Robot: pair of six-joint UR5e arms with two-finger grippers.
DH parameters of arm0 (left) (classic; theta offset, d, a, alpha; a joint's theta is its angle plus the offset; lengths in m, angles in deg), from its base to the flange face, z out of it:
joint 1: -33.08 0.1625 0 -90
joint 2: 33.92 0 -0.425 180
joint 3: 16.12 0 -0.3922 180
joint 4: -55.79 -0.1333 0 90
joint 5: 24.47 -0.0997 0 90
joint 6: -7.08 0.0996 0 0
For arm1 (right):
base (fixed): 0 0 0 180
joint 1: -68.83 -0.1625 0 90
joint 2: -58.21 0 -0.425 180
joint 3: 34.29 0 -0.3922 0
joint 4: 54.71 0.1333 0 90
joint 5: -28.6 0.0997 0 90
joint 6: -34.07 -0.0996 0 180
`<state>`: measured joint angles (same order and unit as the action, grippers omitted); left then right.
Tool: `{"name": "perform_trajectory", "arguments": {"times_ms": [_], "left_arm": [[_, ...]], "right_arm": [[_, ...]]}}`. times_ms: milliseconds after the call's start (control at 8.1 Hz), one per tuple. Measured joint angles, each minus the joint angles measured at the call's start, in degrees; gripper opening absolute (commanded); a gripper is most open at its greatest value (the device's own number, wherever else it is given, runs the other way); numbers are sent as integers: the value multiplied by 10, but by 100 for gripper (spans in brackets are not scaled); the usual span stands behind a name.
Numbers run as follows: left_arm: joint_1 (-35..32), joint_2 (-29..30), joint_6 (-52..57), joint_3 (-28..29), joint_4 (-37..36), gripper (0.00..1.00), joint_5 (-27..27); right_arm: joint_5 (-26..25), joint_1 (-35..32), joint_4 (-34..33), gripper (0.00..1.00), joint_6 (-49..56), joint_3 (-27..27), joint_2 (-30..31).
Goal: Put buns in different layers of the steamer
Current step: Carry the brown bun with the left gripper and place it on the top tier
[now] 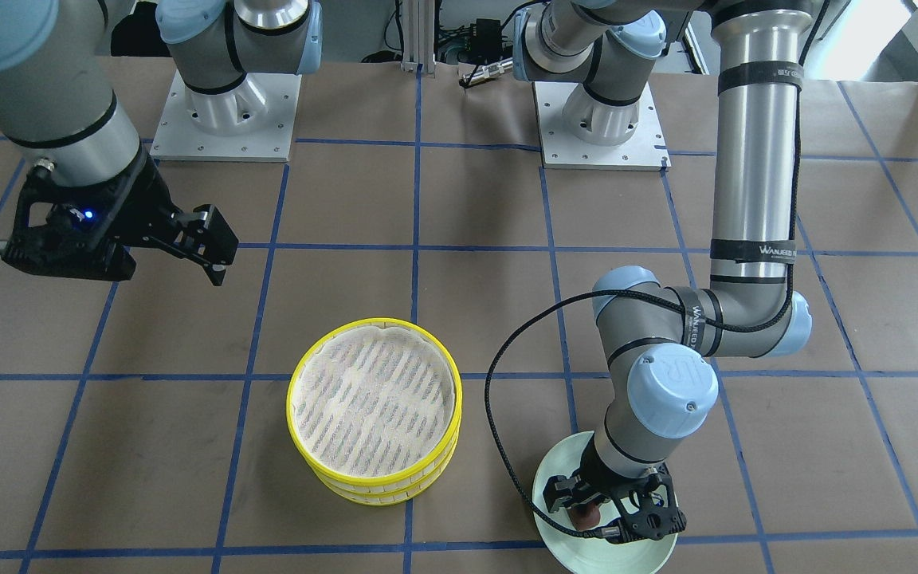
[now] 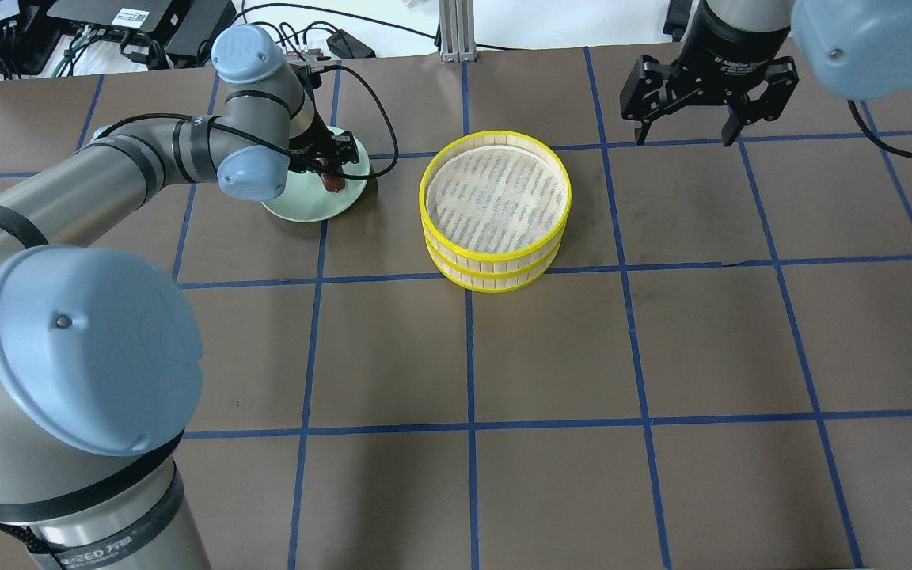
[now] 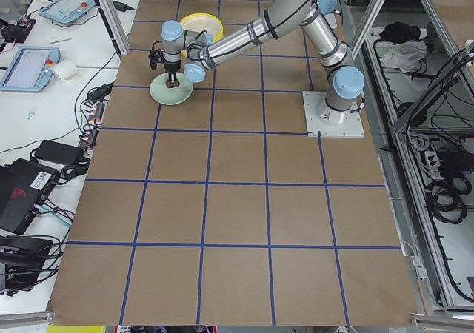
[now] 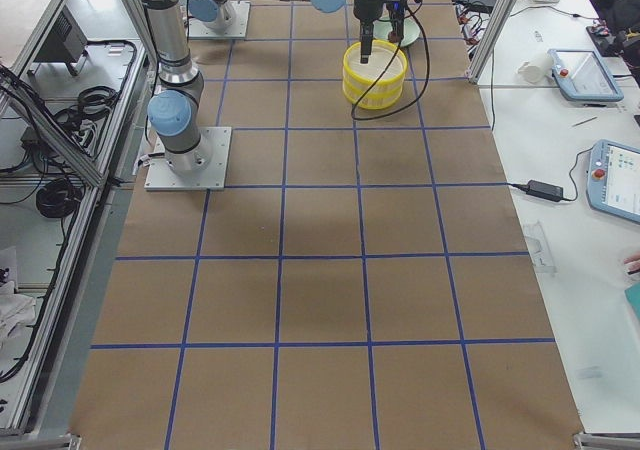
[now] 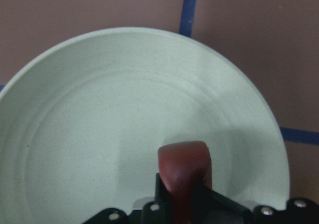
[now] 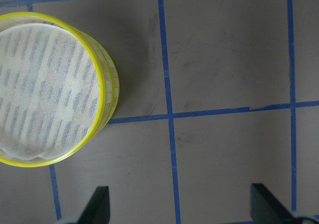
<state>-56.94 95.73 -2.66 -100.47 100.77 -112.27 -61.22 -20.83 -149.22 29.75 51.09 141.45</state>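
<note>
Your left gripper (image 2: 332, 176) pinches the brown bun (image 2: 336, 183); the steamer (image 2: 495, 267) lies at its 3 o'clock, seen overhead.

The robot's left arm (image 2: 131, 170) stretches toward the bench's (image 2: 662, 340) far edge, its left gripper (image 2: 332, 174) lowered onto a pale green plate (image 2: 304, 209) with a reddish-brown bun (image 2: 335, 181) at its fingertips. Just beside the plate, toward mid-bench, stands the steamer (image 2: 494, 256): two yellow-rimmed trays stacked, the top one's white cloth lining (image 2: 499, 190) bare. Near the far right corner the right gripper (image 2: 688, 138) hangs above the brown paper, jaws spread wide, well apart from the steamer.
</note>
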Motion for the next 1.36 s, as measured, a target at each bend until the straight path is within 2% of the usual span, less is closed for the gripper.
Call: {"name": "perform_trajectory", "arguments": {"times_ms": [370, 617, 988, 1358], "left_arm": [[1, -32, -2, 2, 33, 0, -5], [0, -84, -9, 3, 87, 0, -14], [-27, -161, -117, 2, 142, 0, 18], [-110, -180, -243, 1, 118, 0, 44]], "right_arm": [[-4, 1, 18, 100, 2, -2, 15], [-5, 1, 18, 100, 1, -1, 17], [-5, 1, 17, 100, 1, 0, 18], [2, 1, 15, 100, 1, 0, 17]]}}
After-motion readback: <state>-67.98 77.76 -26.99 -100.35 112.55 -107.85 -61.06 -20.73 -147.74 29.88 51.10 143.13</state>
